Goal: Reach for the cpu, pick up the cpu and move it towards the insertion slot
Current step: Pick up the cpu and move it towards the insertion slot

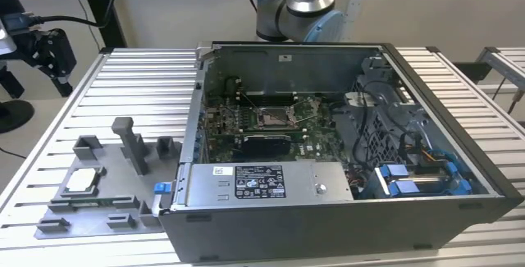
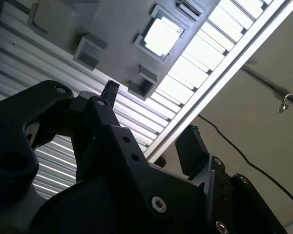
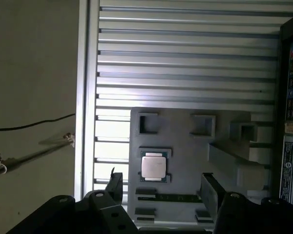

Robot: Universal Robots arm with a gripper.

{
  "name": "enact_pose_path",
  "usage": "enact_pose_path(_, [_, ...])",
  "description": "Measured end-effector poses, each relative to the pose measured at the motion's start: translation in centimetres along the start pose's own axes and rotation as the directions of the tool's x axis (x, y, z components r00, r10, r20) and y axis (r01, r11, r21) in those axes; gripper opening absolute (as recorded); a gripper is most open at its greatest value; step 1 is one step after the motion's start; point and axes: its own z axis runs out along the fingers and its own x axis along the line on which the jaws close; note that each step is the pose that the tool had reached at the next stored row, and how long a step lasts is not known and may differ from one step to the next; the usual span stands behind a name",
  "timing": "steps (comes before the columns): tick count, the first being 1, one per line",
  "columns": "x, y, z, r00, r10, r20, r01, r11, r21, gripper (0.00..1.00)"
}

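cpu (image 1: 82,181): flat in the grey holder (image 1: 110,188) on the desk (image 1: 139,88), 8 o'clock from the insertion slot (image 1: 275,117) in the exterior view.
hand (image 3: 161,179): fingers wide apart, holding nothing, above the cpu.

Clearance over chip (image 3: 153,166) and socket (image 1: 275,117)
Chip lies uncovered in the grey tray (image 3: 185,146), a tall post (image 1: 131,147) near it. Socket sits low inside the open-topped case (image 1: 328,230).

cpu (image 1: 82,181) in fixture (image 1: 92,221), insertion slot (image 1: 273,117) in case (image 1: 328,233)

Glare whitens the cpu (image 2: 161,36) and table slats (image 2: 200,53) in the dim second wrist view.
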Motion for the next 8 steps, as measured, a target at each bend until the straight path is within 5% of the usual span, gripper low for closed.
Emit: enact_pose_path(8, [0.0,-0.04,1.12,1.0,0.0,0.0001,0.0,1.0,0.0001,1.0])
